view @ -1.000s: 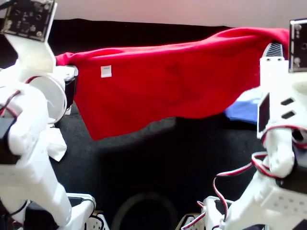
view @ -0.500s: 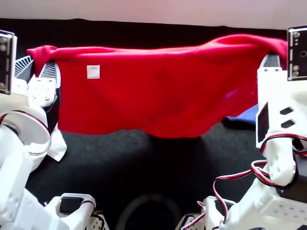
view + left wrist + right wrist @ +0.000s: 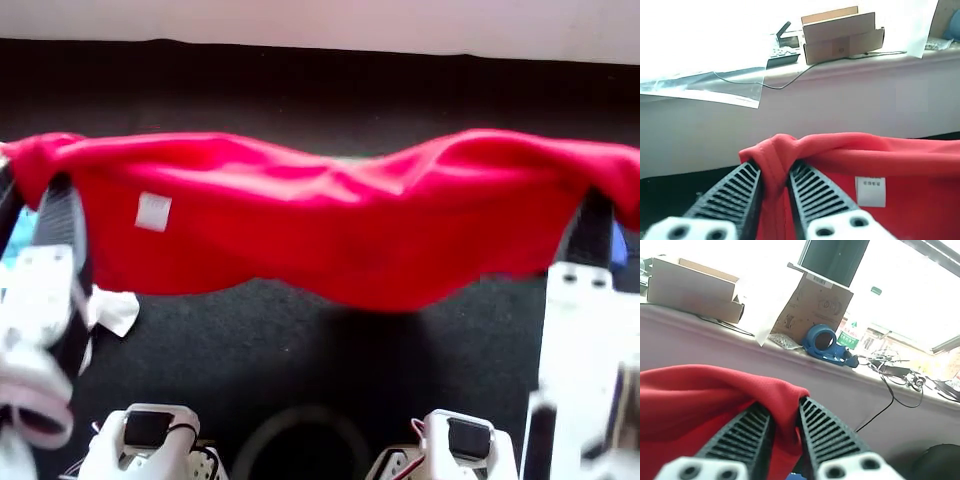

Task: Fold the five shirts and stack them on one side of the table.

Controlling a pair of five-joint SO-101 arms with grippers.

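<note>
Red shirt (image 3: 330,230) hangs above bench (image 3: 300,345), long axis spanning left gripper (image 3: 774,169) to right gripper (image 3: 784,407); each clamps one end.

Blocked across the full width by a hanging red shirt (image 3: 330,235). Passable below its hem, over the black table (image 3: 330,360). Narrowed at left by a white cloth (image 3: 117,311).

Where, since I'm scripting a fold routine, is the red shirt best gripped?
Grip the shirt at its two upper corners, one from each end. The left end effector and right end effector pinch bunched fabric there, and it hangs spread out between them.
</note>
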